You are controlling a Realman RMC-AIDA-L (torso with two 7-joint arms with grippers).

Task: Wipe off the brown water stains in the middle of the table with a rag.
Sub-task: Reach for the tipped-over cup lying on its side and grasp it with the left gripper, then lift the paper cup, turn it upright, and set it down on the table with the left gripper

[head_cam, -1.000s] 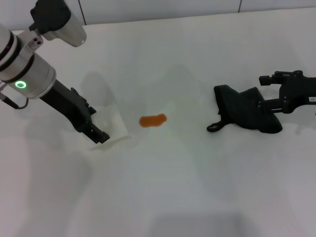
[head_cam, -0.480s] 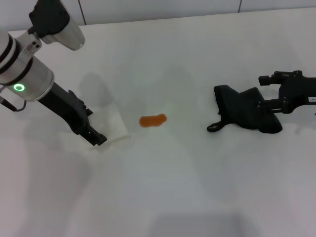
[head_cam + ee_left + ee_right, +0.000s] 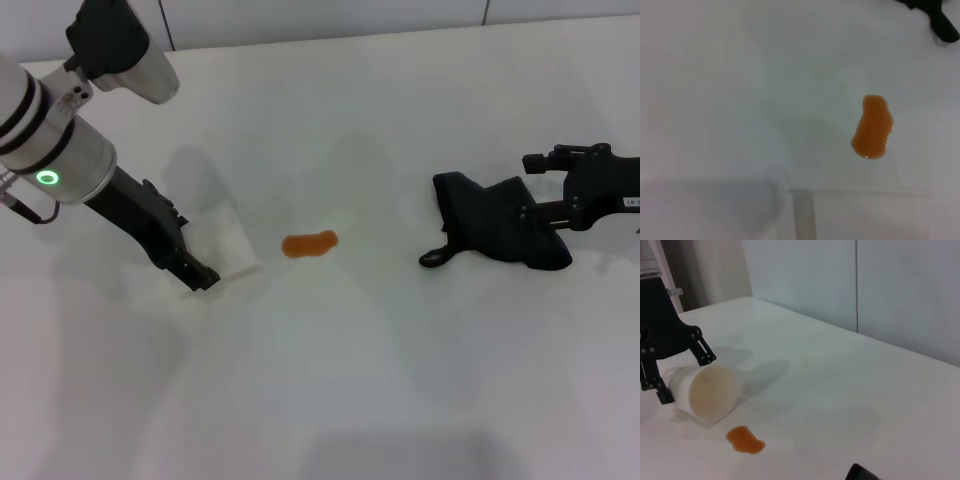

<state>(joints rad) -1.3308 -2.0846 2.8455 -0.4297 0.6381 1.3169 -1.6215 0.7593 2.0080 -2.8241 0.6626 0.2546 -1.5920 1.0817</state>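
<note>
A white paper cup [image 3: 222, 248] lies on its side in the left half of the head view, a little above mid-height, its open mouth facing right. In the right wrist view the same cup [image 3: 705, 390] sits at the lower left, its round opening showing. A pale grey wall [image 3: 850, 290] with a vertical seam fills the upper part of that frame

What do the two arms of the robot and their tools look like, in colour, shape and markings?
The left arm is a thick white-silver cylinder with black bands and a glowing green ring light, with a thin dark cable beside it. Its left tool is black, long and angular. The right tool is also black, a boxy frame of bars and small screws, with a small white label at the picture's edge.
</note>
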